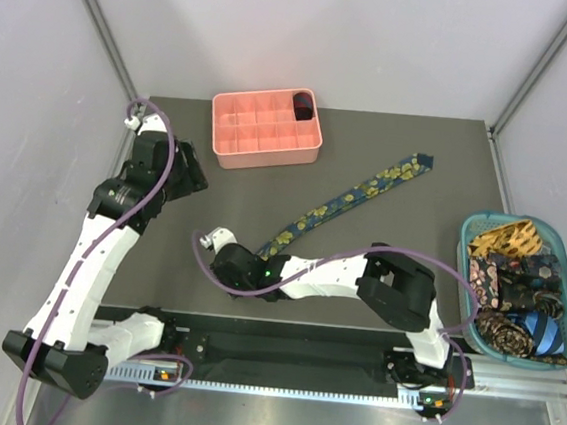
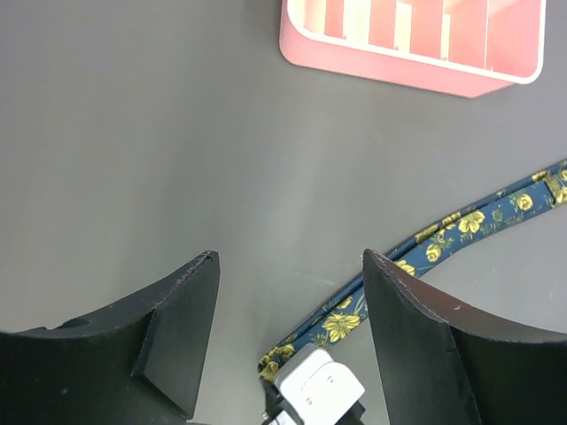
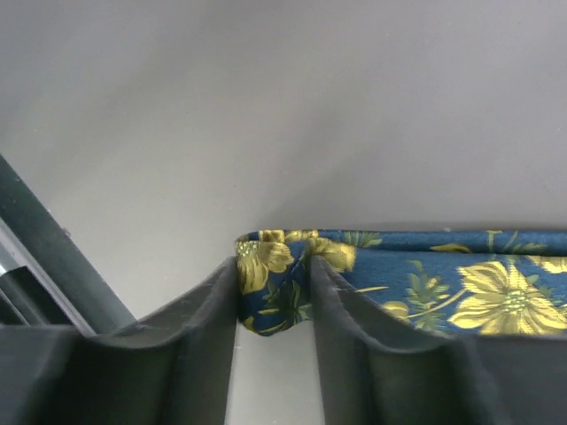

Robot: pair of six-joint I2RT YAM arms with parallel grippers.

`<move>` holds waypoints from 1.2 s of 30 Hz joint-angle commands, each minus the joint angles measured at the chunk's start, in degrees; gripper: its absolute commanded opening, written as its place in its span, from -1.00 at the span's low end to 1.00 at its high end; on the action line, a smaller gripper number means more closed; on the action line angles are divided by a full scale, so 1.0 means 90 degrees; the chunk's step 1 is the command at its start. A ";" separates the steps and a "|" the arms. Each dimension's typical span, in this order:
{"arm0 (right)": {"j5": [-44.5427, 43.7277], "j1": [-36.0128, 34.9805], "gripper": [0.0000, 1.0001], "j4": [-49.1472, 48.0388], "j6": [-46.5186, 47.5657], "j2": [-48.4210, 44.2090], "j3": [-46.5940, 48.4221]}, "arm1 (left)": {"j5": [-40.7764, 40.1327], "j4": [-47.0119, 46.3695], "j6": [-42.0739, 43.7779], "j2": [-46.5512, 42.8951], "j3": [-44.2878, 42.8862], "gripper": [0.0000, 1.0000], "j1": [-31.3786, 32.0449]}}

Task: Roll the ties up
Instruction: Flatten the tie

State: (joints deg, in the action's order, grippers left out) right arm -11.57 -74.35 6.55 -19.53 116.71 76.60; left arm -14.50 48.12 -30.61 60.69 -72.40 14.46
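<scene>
A navy tie with yellow flowers (image 1: 350, 199) lies stretched diagonally across the dark table, its wide point toward the far right. My right gripper (image 1: 267, 254) is closing on its narrow near end. In the right wrist view the folded fabric (image 3: 275, 283) is bunched between the pads of that gripper (image 3: 273, 266). My left gripper (image 1: 196, 179) hovers open over bare table at the left, holding nothing. Its wrist view shows the tie (image 2: 461, 221) running beyond its fingers (image 2: 288, 257). A dark rolled tie (image 1: 302, 104) sits in a corner compartment of the pink tray.
The salmon-pink grid tray (image 1: 264, 152) stands at the far middle and also shows in the left wrist view (image 2: 399, 75). A teal basket (image 1: 524, 222) at the right edge holds several loose ties (image 1: 518, 285). The right arm's white wrist part (image 2: 319, 385) lies near the tie's end.
</scene>
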 commanded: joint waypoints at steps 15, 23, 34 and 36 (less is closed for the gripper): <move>0.1949 0.0388 -1.00 -0.2025 -0.0652 -0.1434 -0.1518 | 0.2080 -0.1635 -0.0143 -0.0492 0.2173 0.43 -0.0015; 0.2936 0.1073 -1.00 -0.2632 -0.1238 -0.1639 -0.2104 | 0.2617 -0.2951 -0.0436 -0.1029 0.3629 0.49 0.0015; 0.3327 0.1805 -0.98 -0.2378 -0.1131 -0.1493 -0.2212 | 0.3018 -0.4077 -0.0457 -0.1303 0.4841 0.46 0.0356; 0.3317 0.1883 -0.97 -0.2329 -0.1082 -0.1405 -0.2202 | 0.2959 -0.4135 -0.0427 -0.1352 0.4929 0.47 0.0434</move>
State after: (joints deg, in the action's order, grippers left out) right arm 17.28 -58.83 -13.91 -30.52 104.66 56.25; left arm 11.35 17.26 -34.74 50.28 -29.02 17.41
